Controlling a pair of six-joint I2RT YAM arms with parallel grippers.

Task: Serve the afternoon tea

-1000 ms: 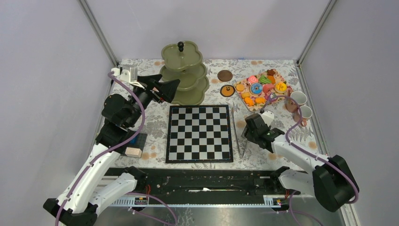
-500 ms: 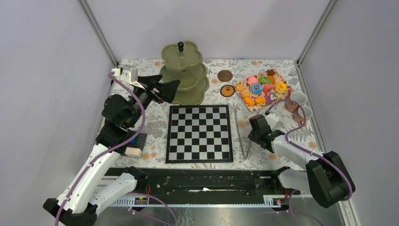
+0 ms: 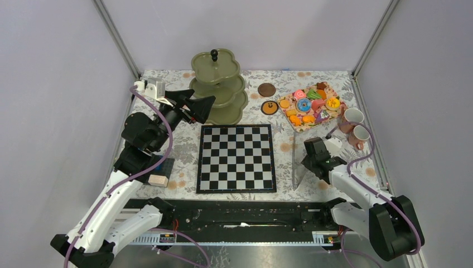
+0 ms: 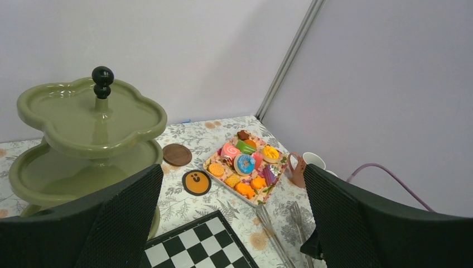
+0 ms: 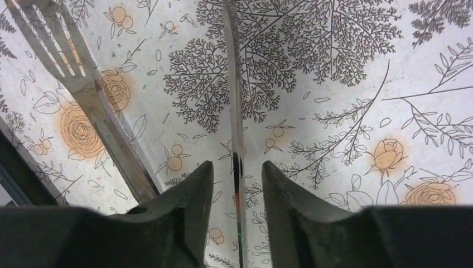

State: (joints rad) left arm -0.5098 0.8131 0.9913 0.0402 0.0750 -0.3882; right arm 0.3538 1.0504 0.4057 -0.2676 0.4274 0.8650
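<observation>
At the far right of the worktop, a patterned tray is holding all the toy pastries: orange, pink, brown, green and a blue-iced ring, packed close together. Just to its right, the far cup and the near cup are standing upright side by side, close to the side wall; I cannot tell what is in them. At the far middle, the olive-green stand is rising in three scalloped tiers under its black knob, well apart from the tray. Between stand and tray, a brown coaster and a black disc with an orange mark are lying flat.

The chessboard is taking up the middle of the worktop, between my two arms. Beside my left arm, a beige block and a blue block are sitting near the board's left edge.

My left tool is hanging wide open just in front of the stand, facing toward the tray.

Metal tongs are lying between the chessboard and my right arm. My right tool is pointing down at them, set narrow. Its fingers are straddling one thin arm of the tongs, with a sliver of gap showing on each side, so I am not clamping it. The other arm, with its forked tip, is lying on the cloth just left of my fingers.
</observation>
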